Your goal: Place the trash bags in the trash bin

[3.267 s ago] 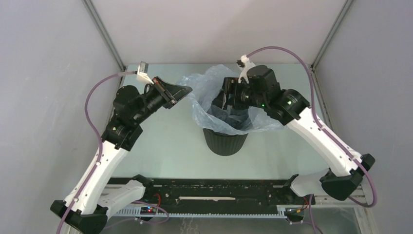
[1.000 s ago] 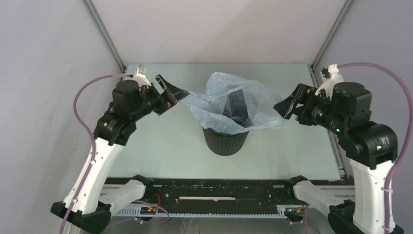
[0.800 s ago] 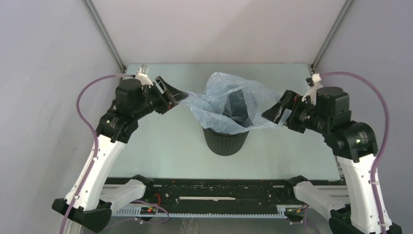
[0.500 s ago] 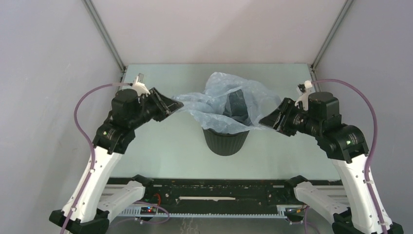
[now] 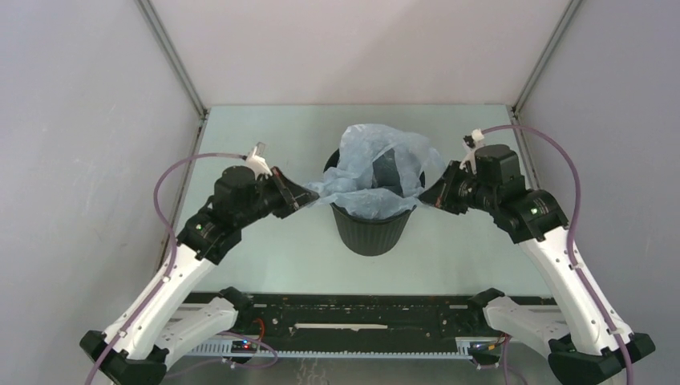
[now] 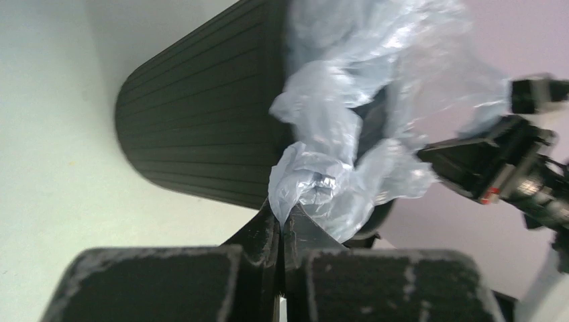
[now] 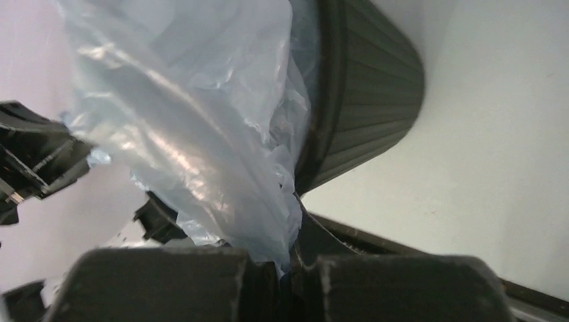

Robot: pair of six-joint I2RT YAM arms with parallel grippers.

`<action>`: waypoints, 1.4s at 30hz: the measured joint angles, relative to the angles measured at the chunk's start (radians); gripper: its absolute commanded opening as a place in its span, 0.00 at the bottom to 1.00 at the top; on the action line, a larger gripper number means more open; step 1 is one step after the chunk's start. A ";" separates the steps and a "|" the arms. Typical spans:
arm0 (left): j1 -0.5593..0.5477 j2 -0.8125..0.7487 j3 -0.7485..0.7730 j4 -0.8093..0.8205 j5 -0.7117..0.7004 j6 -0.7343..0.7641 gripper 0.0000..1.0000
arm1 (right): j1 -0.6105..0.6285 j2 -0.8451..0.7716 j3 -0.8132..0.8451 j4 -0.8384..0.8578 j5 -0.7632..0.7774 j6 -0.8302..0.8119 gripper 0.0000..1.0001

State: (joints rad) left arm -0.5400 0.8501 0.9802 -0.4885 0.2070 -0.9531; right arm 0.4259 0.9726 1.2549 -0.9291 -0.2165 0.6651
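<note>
— Where's the bag, and how will it handle?
— Your trash bag [image 5: 365,164] lies draped over the black trash bin [image 5: 370,231]. It looks limp, light and probably slippery. Your left hand [image 5: 309,195] and right hand [image 5: 430,199] each pinch a bunched edge. Hold there.

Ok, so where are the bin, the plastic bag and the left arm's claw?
trash bin [image 5: 370,234]: top view, on its ribbed black side wall.
trash bag [image 5: 358,151]: top view, on film bunched above the bin's mouth.
left gripper [image 5: 310,193]: top view, between fingertips pinching the bag's edge.
</note>
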 measured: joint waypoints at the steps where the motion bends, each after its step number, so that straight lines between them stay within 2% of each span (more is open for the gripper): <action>1: 0.000 -0.009 -0.028 0.000 -0.015 0.000 0.00 | -0.005 -0.005 -0.025 0.018 -0.007 -0.002 0.07; 3: 0.003 -0.019 -0.062 -0.006 -0.033 0.001 0.00 | -0.022 -0.019 -0.037 0.035 0.002 -0.026 0.15; 8: 0.005 -0.044 -0.067 -0.008 -0.085 0.021 0.00 | -0.065 -0.035 -0.041 0.007 -0.005 -0.076 0.53; 11: 0.009 -0.080 -0.061 -0.007 -0.109 0.041 0.00 | -0.093 -0.048 -0.017 -0.033 -0.010 -0.100 0.59; 12: 0.010 -0.090 -0.056 -0.006 -0.114 0.045 0.00 | -0.102 -0.055 -0.006 -0.045 -0.012 -0.105 0.58; 16: 0.010 -0.124 -0.054 0.005 -0.123 0.048 0.01 | -0.134 -0.096 0.043 -0.079 -0.032 -0.117 0.36; 18: 0.010 -0.142 -0.055 0.005 -0.125 0.047 0.02 | -0.138 -0.112 0.052 -0.085 -0.042 -0.119 0.33; 20: 0.010 -0.158 -0.055 0.004 -0.125 0.046 0.00 | -0.138 -0.124 0.055 -0.103 -0.050 -0.119 0.25; 22: 0.010 -0.166 -0.055 -0.004 -0.126 0.047 0.00 | -0.138 -0.129 0.054 -0.117 -0.051 -0.125 0.13; 25: 0.013 -0.171 -0.055 -0.047 -0.133 0.054 0.00 | -0.140 -0.138 0.018 -0.122 -0.039 -0.145 0.05; 31: 0.024 -0.143 -0.079 -0.101 -0.133 0.064 0.00 | -0.160 -0.147 -0.092 -0.122 -0.026 -0.170 0.03; 42: 0.034 -0.130 -0.165 -0.098 -0.121 0.064 0.00 | -0.201 -0.145 -0.240 -0.039 -0.021 -0.192 0.00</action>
State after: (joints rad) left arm -0.5060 0.7197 0.8154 -0.5861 0.0856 -0.8894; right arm 0.2253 0.8276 1.0153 -0.9684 -0.2375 0.4732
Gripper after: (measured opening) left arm 0.011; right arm 0.014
